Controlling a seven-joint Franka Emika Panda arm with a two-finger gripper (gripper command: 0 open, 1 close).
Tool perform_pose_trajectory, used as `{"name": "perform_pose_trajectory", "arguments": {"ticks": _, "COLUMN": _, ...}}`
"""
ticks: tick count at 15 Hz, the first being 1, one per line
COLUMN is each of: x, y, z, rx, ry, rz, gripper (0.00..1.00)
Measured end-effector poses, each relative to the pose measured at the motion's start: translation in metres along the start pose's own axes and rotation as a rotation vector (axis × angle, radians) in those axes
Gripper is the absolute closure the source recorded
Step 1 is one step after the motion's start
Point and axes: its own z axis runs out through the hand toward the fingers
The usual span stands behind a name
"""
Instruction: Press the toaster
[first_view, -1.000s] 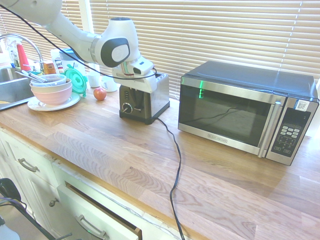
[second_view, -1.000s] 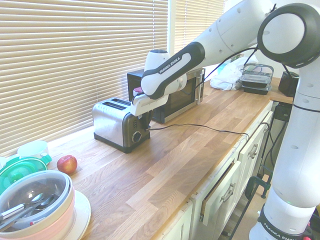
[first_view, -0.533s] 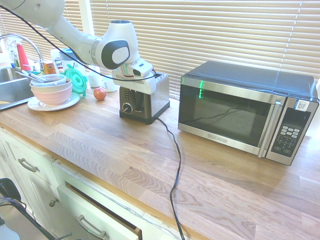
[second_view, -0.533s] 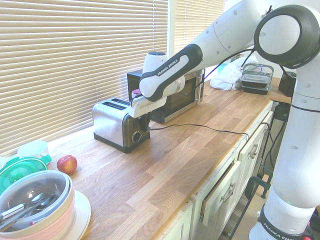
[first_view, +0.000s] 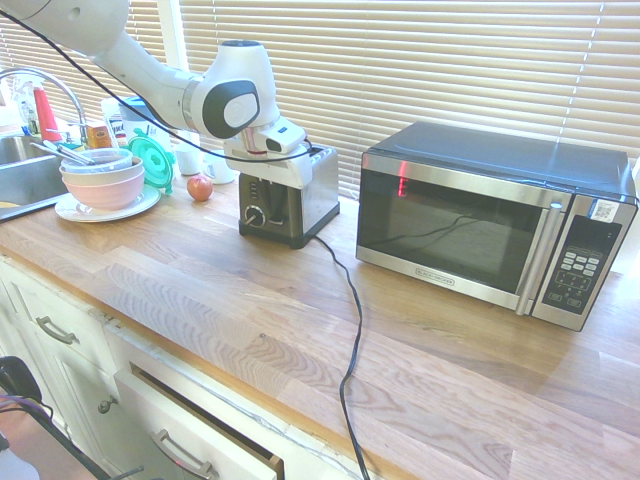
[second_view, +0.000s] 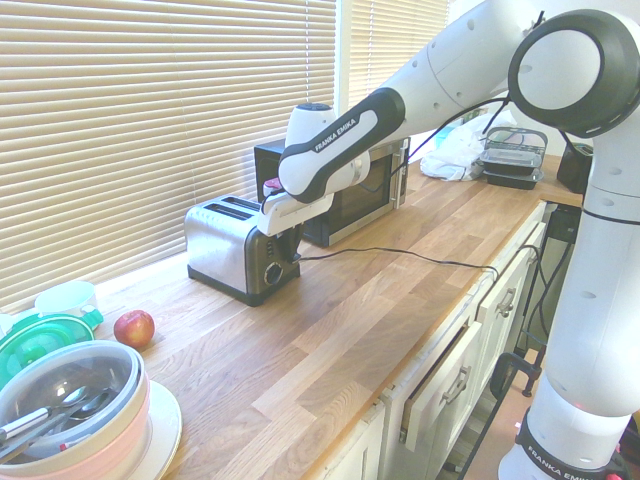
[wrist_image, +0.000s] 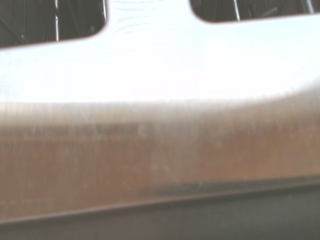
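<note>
The gripper (second_view: 285, 236) hangs low over the black end of the toaster (second_view: 232, 246), right at the panel with the knob (first_view: 255, 214); its fingers are together. The lever looks to sit straight beneath the hand, so I'd judge the coming push is downward along that end face. The toaster's length runs away from the hand toward the blinds (first_view: 420, 60). Beyond it, to one side, stands the microwave (first_view: 490, 220).

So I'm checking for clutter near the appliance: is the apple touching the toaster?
No, the apple lies apart from the toaster, with bare wooden counter between them.
</note>
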Motion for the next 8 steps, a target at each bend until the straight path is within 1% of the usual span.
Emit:
{"name": "perform_pose_trajectory", "arguments": {"ticks": 5, "x": 0.0, "y": 0.001, "z": -0.011, "rx": 0.007, "ry": 0.002, "rz": 0.004, "gripper": 1.0}}
{"name": "perform_pose_trajectory", "arguments": {"ticks": 6, "x": -0.001, "y": 0.012, "z": -0.015, "rx": 0.048, "ry": 0.017, "rz": 0.016, "gripper": 1.0}}
{"name": "perform_pose_trajectory", "arguments": {"ticks": 8, "x": 0.001, "y": 0.049, "z": -0.038, "rx": 0.145, "ry": 0.072, "rz": 0.032, "gripper": 1.0}}
